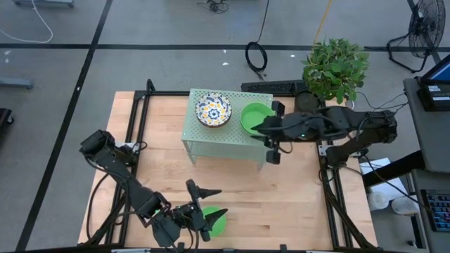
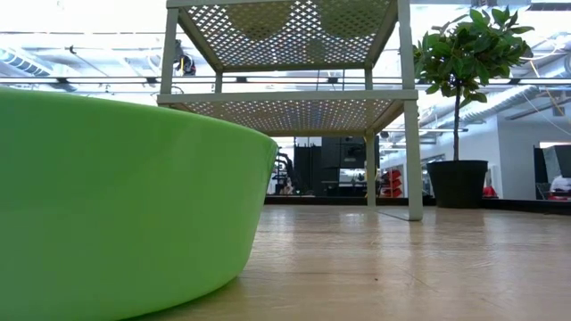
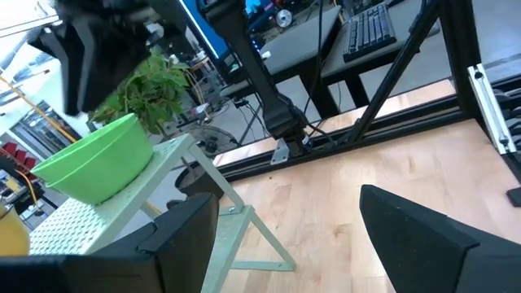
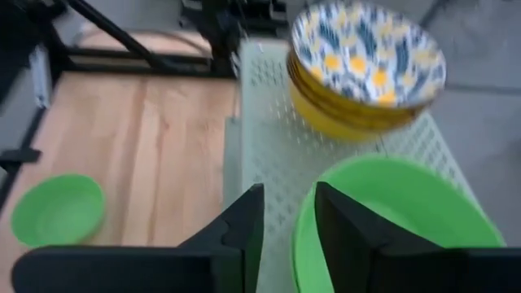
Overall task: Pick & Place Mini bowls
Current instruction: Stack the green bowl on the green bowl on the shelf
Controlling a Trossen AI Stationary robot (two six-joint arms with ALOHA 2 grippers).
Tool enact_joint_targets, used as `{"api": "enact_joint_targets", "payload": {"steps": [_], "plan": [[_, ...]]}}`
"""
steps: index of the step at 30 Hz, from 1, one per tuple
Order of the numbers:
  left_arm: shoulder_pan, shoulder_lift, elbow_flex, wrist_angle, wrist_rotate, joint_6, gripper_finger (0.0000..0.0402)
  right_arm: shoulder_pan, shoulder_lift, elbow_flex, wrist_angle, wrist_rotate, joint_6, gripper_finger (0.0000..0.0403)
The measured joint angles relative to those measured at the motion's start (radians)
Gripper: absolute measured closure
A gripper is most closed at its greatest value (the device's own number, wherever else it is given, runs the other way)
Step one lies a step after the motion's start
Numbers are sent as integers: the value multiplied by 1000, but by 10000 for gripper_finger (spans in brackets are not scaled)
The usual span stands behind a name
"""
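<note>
A stack of floral bowls (image 1: 213,110) (image 4: 366,61) and a green bowl (image 1: 254,116) (image 4: 399,220) (image 3: 94,159) rest on the pale green stand's top (image 1: 225,135). Another green bowl (image 1: 218,223) (image 4: 57,210) (image 2: 116,196) sits on the table near its near edge. My right gripper (image 1: 267,133) (image 4: 289,224) is narrowly open at the stand bowl's near rim, one finger outside and one over the inside. My left gripper (image 1: 206,202) (image 3: 301,244) is partly open, hovering high above the table. My right gripper's fingers (image 4: 350,224) straddle the green bowl's rim (image 4: 303,236) from above and the table's right. A strip of stand shows between the outer finger and the rim. Whether the inner finger touches the bowl I cannot tell. The bowl rests on the stand.
A potted plant (image 1: 336,67) stands on the table's far right corner. Black frame rails (image 1: 330,183) run along the table's sides. Bare wood (image 1: 281,204) lies between the stand and the near edge. The stand's legs (image 2: 412,152) rise from the table.
</note>
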Motion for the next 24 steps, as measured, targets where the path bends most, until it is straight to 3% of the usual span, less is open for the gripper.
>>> {"api": "enact_joint_targets", "payload": {"steps": [5,9,13,17,20,24], "plan": [[-32,0,0,-3,2,-18,103,55,-33,0,98,0,-57,296],[-59,0,0,-93,40,-144,103,120,-50,0,124,0,-78,299],[-76,0,0,-271,230,-402,103,180,-48,0,122,0,-79,300],[-38,0,0,-507,448,-788,103,214,-50,0,123,1,-79,301],[10,0,-1,-688,514,-1047,103,220,-49,0,123,2,-79,303],[67,14,-4,-817,637,-1223,103,219,-49,0,123,4,-73,303]]}}
